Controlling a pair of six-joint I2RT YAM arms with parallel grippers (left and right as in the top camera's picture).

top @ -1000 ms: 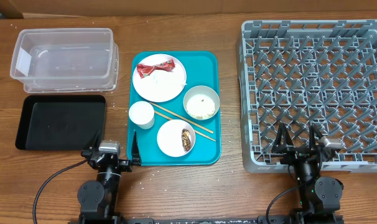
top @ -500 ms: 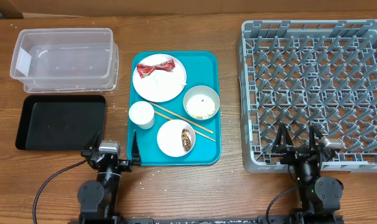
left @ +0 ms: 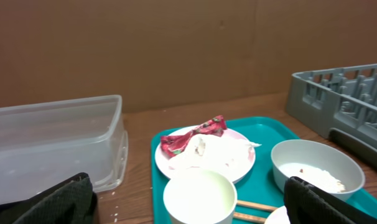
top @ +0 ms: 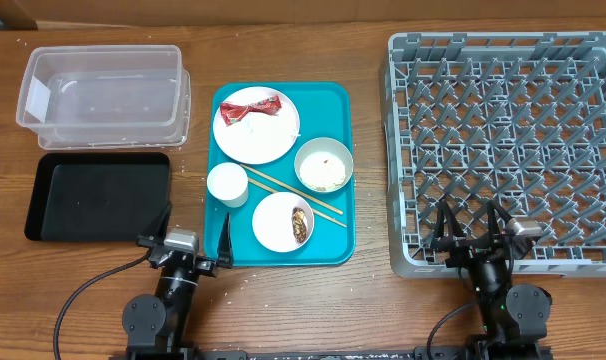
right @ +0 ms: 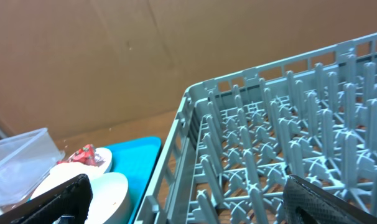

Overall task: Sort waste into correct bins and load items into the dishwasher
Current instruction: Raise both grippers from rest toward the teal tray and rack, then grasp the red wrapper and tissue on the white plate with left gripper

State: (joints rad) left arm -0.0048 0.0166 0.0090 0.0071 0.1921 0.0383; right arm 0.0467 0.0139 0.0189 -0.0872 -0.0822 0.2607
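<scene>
On the teal tray, a red wrapper [top: 251,106] and a white napkin [left: 201,148] lie on a white plate [top: 256,135]. A bowl [top: 323,165] holds rice, and a small bowl [top: 278,222] holds a brown scrap [top: 300,226]. A white cup [top: 227,184] and chopsticks [top: 293,192] lie between them. The clear tub [top: 103,90] and black tray [top: 98,195] sit at the left, the grey dish rack [top: 508,140] at the right. My left gripper [top: 193,232] is open and empty near the teal tray's front left corner. My right gripper [top: 470,226] is open and empty over the rack's front edge.
The teal serving tray [top: 333,240] lies between the bins and the rack. A few white crumbs lie on the wood in front of it. A brown cardboard wall [left: 176,50] stands behind the table.
My left gripper has shifted slightly right toward the teal tray. My right gripper has shifted slightly left. Nothing on the table has moved.
</scene>
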